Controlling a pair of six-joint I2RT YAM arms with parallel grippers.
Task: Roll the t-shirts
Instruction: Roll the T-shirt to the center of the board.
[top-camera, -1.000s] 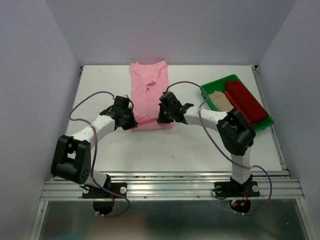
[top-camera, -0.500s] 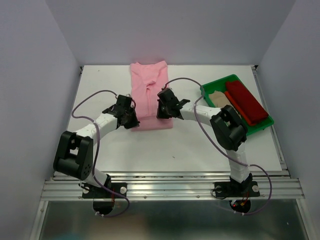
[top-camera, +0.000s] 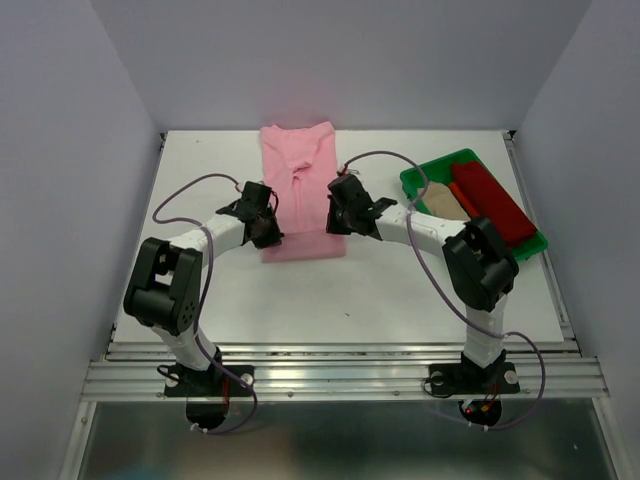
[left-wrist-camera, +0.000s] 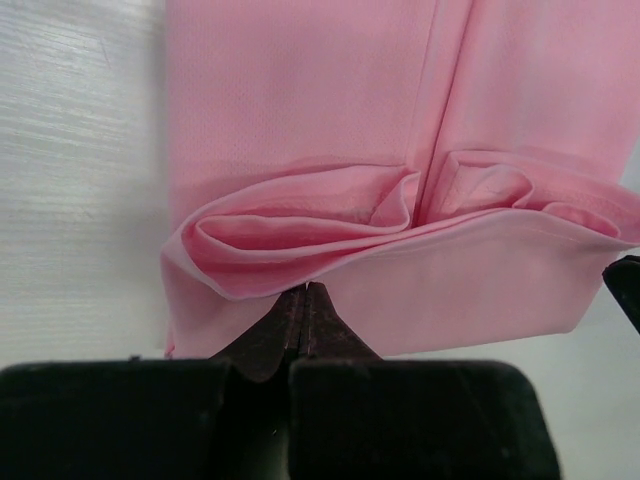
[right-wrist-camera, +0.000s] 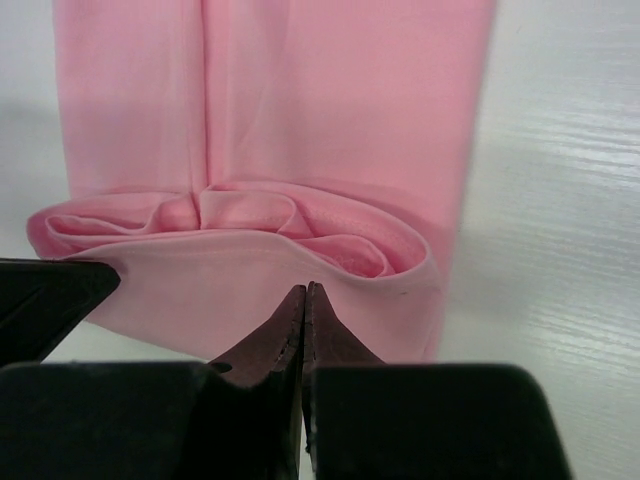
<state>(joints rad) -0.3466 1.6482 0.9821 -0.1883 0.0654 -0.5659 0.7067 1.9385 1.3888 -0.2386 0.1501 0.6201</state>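
Pink t-shirt (top-camera: 298, 175), centre-back of counter (top-camera: 200, 290), near end folded over.
Long axis near-to-far; far end cut off in wrist views; left gripper (left-wrist-camera: 303, 293) and right gripper (right-wrist-camera: 305, 290) jaws fully closed, at the folded end.

Up top, we can't see part of the pink t-shirt (top-camera: 298, 160) roll under the left gripper (left-wrist-camera: 303, 292) and right gripper (right-wrist-camera: 305, 290), both wrist views crop its far end, and cloth between those closed tips, can't tell.

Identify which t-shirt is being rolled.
The light pink t-shirt, its near end curled over; the dark red t-shirt and beige t-shirt lie in the green tray.
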